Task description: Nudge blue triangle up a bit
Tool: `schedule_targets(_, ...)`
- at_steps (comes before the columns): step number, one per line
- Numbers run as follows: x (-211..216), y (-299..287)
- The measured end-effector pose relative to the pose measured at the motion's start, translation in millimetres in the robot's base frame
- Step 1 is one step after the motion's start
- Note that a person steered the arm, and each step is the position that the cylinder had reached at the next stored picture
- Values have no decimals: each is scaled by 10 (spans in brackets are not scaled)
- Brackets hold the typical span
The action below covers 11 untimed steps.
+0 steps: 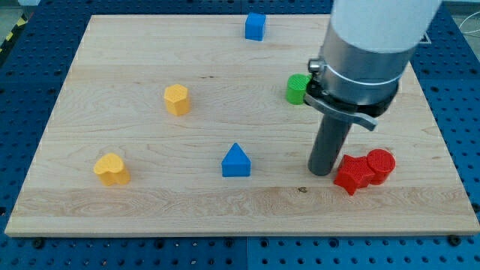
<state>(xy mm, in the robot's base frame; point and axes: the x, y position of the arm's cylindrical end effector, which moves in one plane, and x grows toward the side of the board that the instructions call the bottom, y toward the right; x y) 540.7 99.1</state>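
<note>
The blue triangle (235, 161) lies on the wooden board (150, 202), a little below the middle. My tip (322, 172) rests on the board to the triangle's right, well apart from it. The tip stands just left of a red star-shaped block (351, 173), very close to it. A red round block (380, 166) touches the star's right side.
A blue cube (255, 26) sits near the view's top. A green block (298, 88) is partly hidden behind the arm. A yellow hexagonal block (177, 99) lies left of centre. A yellow heart-shaped block (112, 169) lies at the lower left.
</note>
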Motion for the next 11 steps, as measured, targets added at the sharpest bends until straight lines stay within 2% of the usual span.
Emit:
schedule_targets(1, 4, -300)
schedule_targets(2, 203, -670)
schedule_targets(3, 382, -739)
schedule_targets(5, 369, -1212)
schedule_targets(6, 314, -1202)
schedule_targets(8, 307, -788)
schedule_targets(11, 266, -1130)
